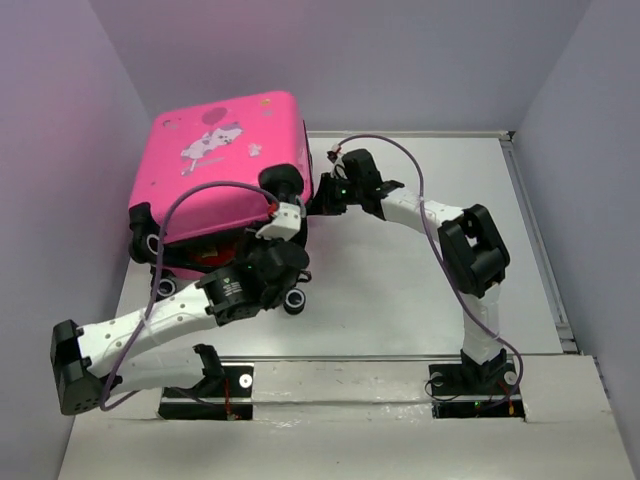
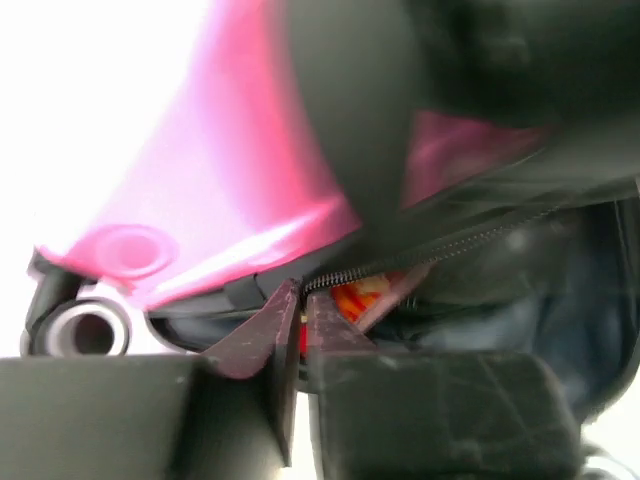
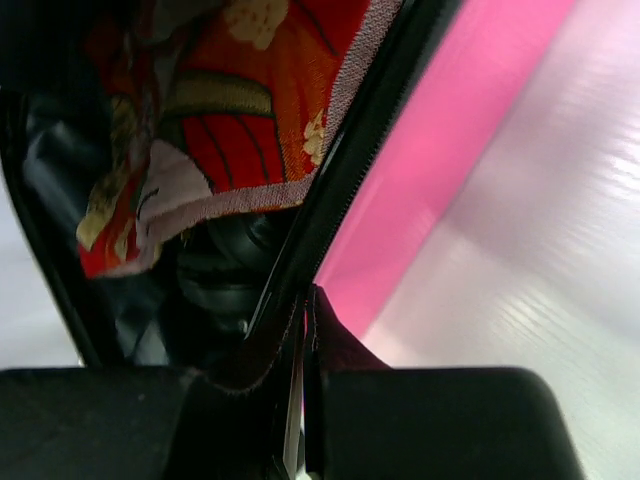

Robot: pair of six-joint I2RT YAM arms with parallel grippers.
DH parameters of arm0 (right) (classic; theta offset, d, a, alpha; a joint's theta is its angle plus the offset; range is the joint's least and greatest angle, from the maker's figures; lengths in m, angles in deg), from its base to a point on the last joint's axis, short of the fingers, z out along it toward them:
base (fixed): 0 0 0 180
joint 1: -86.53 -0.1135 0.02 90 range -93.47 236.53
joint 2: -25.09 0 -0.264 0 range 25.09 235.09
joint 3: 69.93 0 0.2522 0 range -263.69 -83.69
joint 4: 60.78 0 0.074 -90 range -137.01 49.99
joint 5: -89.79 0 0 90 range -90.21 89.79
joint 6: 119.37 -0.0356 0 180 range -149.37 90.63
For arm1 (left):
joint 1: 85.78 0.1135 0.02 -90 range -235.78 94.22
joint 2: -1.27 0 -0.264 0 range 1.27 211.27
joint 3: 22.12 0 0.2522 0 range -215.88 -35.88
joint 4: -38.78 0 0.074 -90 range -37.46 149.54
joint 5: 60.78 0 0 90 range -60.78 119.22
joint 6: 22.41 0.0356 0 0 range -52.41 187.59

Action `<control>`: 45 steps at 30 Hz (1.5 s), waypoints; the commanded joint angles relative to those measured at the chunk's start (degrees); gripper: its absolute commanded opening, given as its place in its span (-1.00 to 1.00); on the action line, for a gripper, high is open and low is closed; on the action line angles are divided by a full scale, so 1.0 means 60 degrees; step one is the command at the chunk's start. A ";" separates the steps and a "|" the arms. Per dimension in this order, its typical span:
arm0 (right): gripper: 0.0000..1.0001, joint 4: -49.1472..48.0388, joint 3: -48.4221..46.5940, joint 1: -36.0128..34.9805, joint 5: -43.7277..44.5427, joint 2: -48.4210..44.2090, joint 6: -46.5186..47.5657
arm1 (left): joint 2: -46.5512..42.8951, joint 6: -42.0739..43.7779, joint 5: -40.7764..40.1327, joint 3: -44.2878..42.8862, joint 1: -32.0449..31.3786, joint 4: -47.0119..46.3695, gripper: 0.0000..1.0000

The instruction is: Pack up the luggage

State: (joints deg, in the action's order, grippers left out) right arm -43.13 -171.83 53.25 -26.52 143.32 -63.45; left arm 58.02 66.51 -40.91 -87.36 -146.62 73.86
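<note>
The pink luggage (image 1: 225,170) lies at the back left, its lid with the white cartoon print lowered over the base but not closed. A red patterned cloth (image 3: 230,130) lies inside and shows through the gap (image 2: 365,295). My left gripper (image 1: 268,238) is at the front edge of the lid. In the left wrist view its jaws (image 2: 302,300) are slightly apart at the black zipper trim (image 2: 420,255). My right gripper (image 1: 318,200) is at the luggage's right side. Its jaws (image 3: 308,305) are shut on the black zipper edge (image 3: 345,190).
Black caster wheels (image 1: 295,300) stick out at the luggage's near side, one showing in the left wrist view (image 2: 85,328). Grey walls close in on the left, back and right. The white table (image 1: 400,290) stretches right of the luggage.
</note>
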 commanded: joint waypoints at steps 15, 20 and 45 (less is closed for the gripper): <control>-0.80 -0.0427 0.2164 0.0156 0.1879 -0.1745 0.0319 | -0.0086 -0.1808 0.4058 -0.4220 0.3319 -0.0964 0.52; -0.75 -0.0471 0.2604 0.0156 0.1967 -0.2625 0.0568 | 0.0839 -0.2675 0.7411 -0.4749 0.8024 -0.0448 0.69; 1.00 -0.0236 0.3541 0.1428 0.0871 -0.4851 0.0980 | 0.4355 -0.4170 1.5172 -0.2291 1.3568 -0.2146 0.98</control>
State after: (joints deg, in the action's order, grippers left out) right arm -42.72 -151.31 56.07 -16.59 122.12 -56.20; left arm 85.25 42.07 34.61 -106.84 -64.68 60.90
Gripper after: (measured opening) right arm 0.975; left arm 0.990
